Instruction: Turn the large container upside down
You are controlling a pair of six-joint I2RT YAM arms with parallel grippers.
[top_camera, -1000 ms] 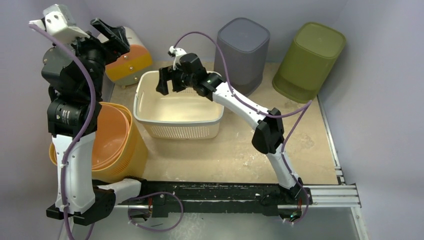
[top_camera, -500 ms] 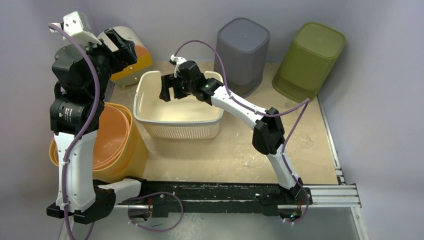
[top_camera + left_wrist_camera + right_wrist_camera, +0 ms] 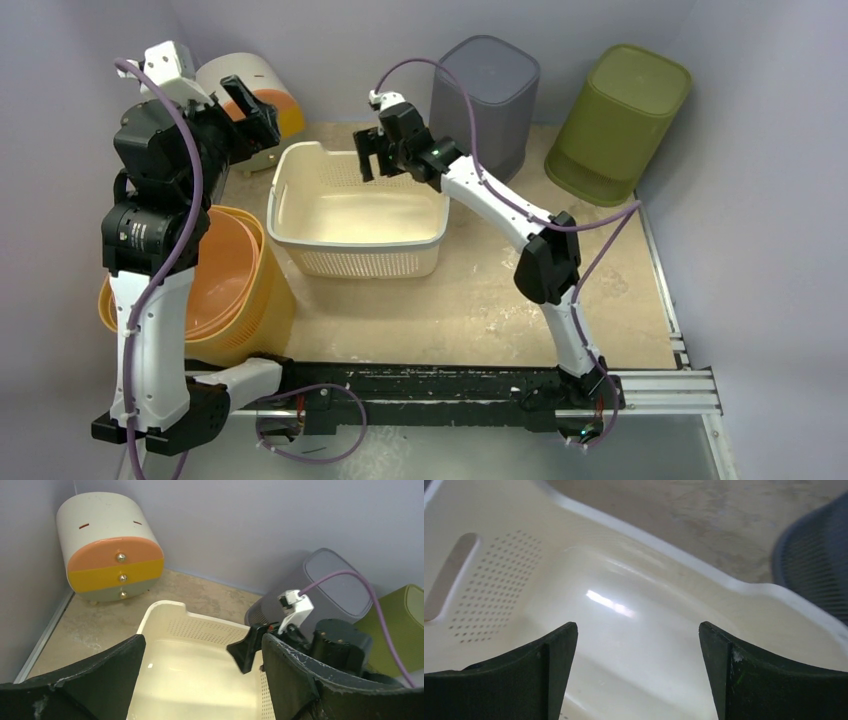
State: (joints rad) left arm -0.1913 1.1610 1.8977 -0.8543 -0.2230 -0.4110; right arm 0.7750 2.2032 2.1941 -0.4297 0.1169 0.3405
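Note:
The large cream perforated basket [image 3: 368, 262] stands upright, opening up, in the middle of the table. My right gripper [image 3: 369, 160] is open and empty, hovering over the basket's far rim near its back right corner. The right wrist view looks down into the basket [image 3: 624, 580] between the spread fingers of the right gripper [image 3: 637, 626]. My left gripper [image 3: 250, 105] is open and empty, raised above and left of the basket's back left corner. The left wrist view shows the basket [image 3: 200, 665] below the left gripper [image 3: 203, 640], with the right gripper [image 3: 250, 650] over it.
A nested orange tub [image 3: 235, 300] stands left of the basket beside the left arm. A white and orange drawer unit [image 3: 268, 100] stands at the back left, a grey bin [image 3: 485, 90] at the back, and a green bin [image 3: 620, 110] at the back right.
My right gripper has come down slightly and moved right toward the basket's far rim. My left gripper has swung right and down toward the basket's back left corner.

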